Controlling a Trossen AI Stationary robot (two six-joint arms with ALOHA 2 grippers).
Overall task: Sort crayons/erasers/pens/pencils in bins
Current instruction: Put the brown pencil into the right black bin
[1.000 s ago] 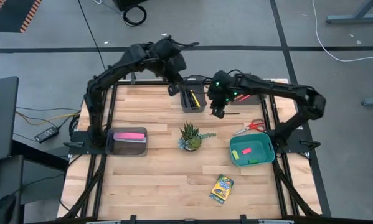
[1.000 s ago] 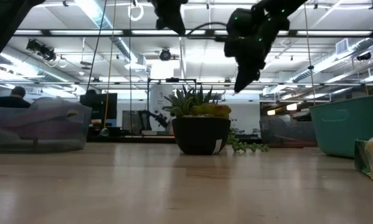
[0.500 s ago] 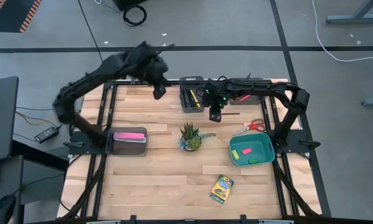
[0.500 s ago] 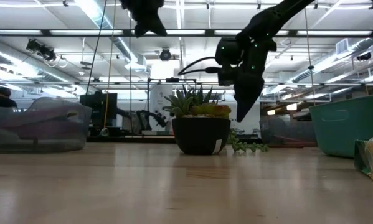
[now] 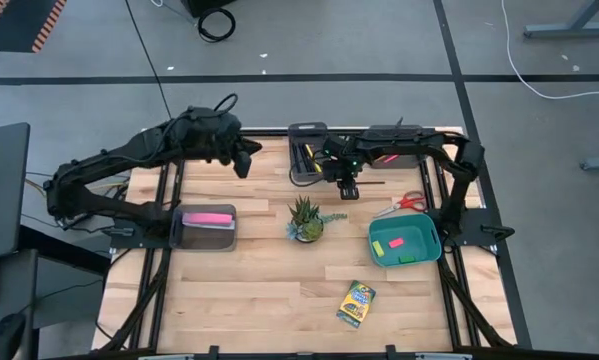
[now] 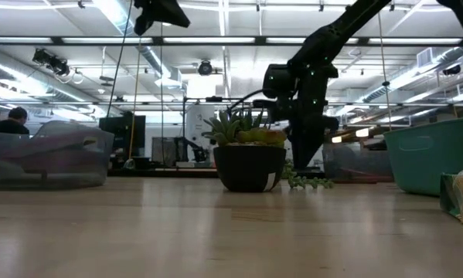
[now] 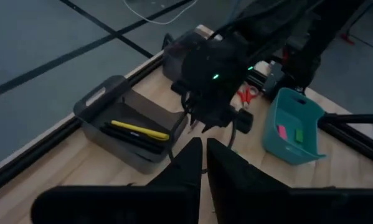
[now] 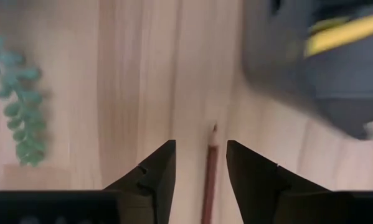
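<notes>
My right gripper stands open, pointing down, just above the table beside the dark bin, which holds pens. A thin brown-red pencil lies flat on the wood between its fingers, apart from both. My left gripper is shut and empty, up high at the far left. The teal bin holds small erasers. The crayon box lies flat near the front edge. A grey bin at the far right holds a red stick.
A potted plant stands mid-table, its trailing sprig close to my right gripper. Red-handled scissors lie right of it. A grey bin at the left holds a long pink bar. Bare wood lies at the front left.
My left gripper has drawn back from above the dark bin toward the table's left edge. My right gripper has come down from well above the plant's height to just over the table beside the dark bin.
</notes>
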